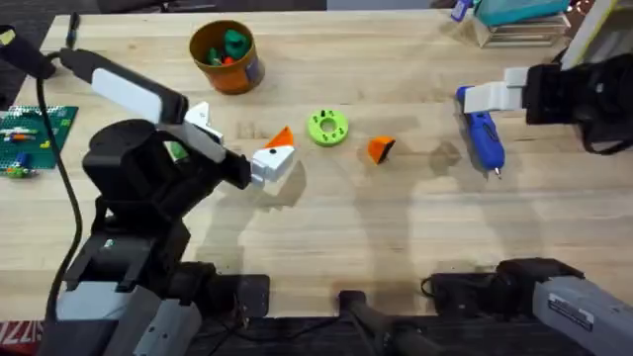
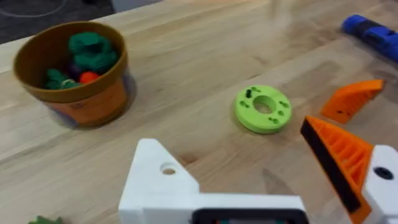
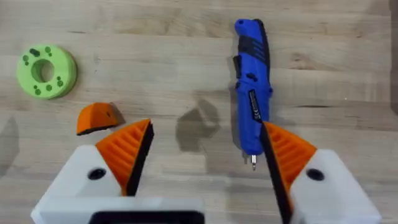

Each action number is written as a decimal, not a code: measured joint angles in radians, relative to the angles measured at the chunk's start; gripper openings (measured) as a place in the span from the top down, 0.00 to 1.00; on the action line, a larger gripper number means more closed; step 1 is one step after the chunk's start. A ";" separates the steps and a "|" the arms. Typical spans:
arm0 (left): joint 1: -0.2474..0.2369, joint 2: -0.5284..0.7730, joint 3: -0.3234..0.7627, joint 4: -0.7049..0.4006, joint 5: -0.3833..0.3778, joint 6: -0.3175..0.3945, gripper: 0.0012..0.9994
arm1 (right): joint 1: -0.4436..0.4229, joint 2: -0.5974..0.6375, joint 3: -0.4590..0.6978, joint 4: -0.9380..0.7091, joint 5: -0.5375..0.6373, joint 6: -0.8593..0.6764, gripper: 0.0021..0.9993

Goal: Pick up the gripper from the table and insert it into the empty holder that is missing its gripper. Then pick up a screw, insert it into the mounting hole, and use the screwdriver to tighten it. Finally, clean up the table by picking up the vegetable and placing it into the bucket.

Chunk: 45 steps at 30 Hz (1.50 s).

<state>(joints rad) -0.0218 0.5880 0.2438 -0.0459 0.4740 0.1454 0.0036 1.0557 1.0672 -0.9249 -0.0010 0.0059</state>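
The loose orange gripper (image 1: 381,149), a small ribbed wedge with no white base, lies flat on the wooden tabletop (image 1: 396,237) just beside the bright green ring (image 1: 327,128), near the middle and free on all sides, so either arm could take it from above. The left claw (image 2: 264,183) hangs low over the tabletop with its jaws spread wide and nothing between them; one of its white fingers (image 2: 158,183) is bare, with an open mounting hole, while the other carries an orange ribbed pad (image 2: 339,165). That bare finger looks like the empty holder, held out toward the centre, probably so the wedge can be brought to it. The right claw (image 3: 205,155) is also open and empty, hovering over the blue screwdriver (image 3: 251,87), which lies on its side with the bit toward the arm's base; it sits close to both the tool and the wedge, so its next grasp could go to either. The orange bucket (image 1: 227,57) stands upright at the far side, already holding green and red toy pieces. A glossy green bit (image 2: 43,219) by the left arm may be the vegetable, but I cannot tell.
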 joint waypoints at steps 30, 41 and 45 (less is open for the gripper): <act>0.001 -0.533 -0.185 -0.123 0.179 -0.110 0.01 | 0.000 0.000 0.000 0.000 0.000 0.000 0.01; -0.091 -0.539 -0.226 -0.031 0.209 -0.131 0.01 | 0.000 0.000 0.000 0.000 0.000 0.000 0.01; -0.102 -0.539 -0.226 -0.037 0.282 -0.132 0.01 | 0.000 0.000 0.000 0.000 0.000 0.000 0.01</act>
<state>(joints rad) -0.1242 0.0494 0.0174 -0.0826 0.7558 0.0138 0.0036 1.0557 1.0672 -0.9251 -0.0010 0.0059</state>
